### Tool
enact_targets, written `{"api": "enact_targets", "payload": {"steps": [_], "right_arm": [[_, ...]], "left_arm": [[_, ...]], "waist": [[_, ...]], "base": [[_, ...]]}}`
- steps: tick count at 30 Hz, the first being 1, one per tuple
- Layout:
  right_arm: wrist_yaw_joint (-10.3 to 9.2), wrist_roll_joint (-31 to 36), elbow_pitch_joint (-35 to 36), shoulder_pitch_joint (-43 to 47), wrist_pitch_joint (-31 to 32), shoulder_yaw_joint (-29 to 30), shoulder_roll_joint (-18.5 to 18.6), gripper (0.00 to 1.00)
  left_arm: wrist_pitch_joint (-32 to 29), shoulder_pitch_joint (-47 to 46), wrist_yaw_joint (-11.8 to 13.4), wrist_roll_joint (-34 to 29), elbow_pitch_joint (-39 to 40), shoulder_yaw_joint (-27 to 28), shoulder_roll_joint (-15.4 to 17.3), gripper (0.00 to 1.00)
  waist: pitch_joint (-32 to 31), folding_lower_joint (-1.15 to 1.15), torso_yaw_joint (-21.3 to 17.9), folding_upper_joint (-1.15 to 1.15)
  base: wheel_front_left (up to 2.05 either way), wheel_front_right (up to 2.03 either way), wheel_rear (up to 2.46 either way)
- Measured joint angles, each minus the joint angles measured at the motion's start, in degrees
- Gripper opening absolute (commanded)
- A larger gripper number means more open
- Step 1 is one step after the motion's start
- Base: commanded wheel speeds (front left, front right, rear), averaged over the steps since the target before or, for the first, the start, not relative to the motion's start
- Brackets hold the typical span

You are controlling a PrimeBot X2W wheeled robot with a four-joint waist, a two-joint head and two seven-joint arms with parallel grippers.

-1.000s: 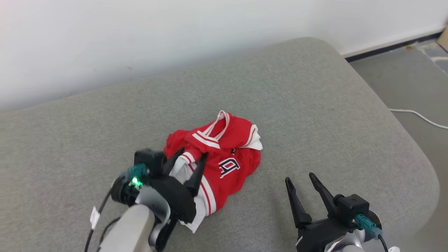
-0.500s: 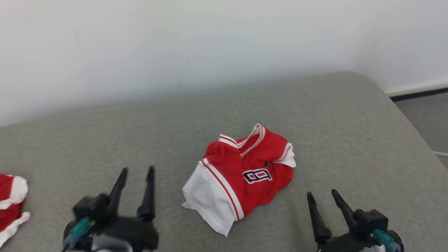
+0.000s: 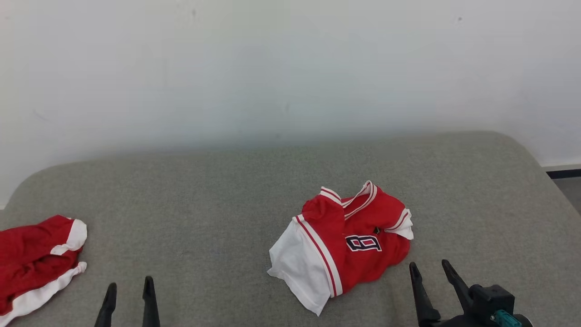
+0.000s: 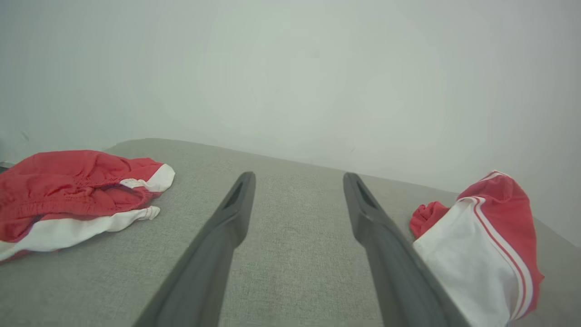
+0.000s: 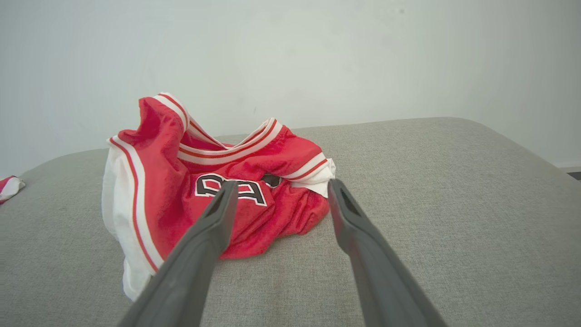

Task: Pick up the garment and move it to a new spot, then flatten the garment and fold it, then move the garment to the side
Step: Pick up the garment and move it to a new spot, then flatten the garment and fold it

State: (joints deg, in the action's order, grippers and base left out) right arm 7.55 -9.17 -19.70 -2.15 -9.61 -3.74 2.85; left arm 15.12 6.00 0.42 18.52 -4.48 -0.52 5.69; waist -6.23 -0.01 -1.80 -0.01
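A: Where are we w/ the task?

B: Nearest us, both arms sit low. Left gripper (image 3: 129, 284): jaws spread, empty, fingers pointing fwd over bare cushion (image 3: 204, 204). Right gripper (image 3: 428, 264): also released, nothing held, fingers aimed at the jersey (image 3: 358, 227).

A: And where's that?

B: Just ahead of the right gripper, right of centre. It's a loose bundle, white panel toward us, touching neither gripper.

A: So which step?

B: We'd judge it set down crumpled, not yet folded. Next prob. needs an edge re-grasp to tidy it, or a reach for the second red-and-white garment (image 3: 32, 254) far left.
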Motion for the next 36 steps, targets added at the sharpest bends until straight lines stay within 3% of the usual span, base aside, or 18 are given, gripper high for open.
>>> {"api": "enact_targets", "payload": {"steps": [15, 36], "right_arm": [[0.0, -0.9, -0.4, 0.1, -0.2, -0.7, 0.0, 1.0], [0.0, -1.7, -1.6, 0.0, -0.8, -1.2, 0.0, 1.0]], "left_arm": [[0.0, 2.7, -0.5, -4.4, 1.4, -0.7, -2.3, 1.0], [-0.6, 0.0, -0.6, -4.8, -3.2, -2.5, -1.6, 1.0]], "waist": [[0.0, 0.0, 0.7, 0.01], [0.1, 0.01, 0.5, 0.01]], "base": [[0.0, 0.0, 0.0], [0.0, 0.0, 0.0]]}}
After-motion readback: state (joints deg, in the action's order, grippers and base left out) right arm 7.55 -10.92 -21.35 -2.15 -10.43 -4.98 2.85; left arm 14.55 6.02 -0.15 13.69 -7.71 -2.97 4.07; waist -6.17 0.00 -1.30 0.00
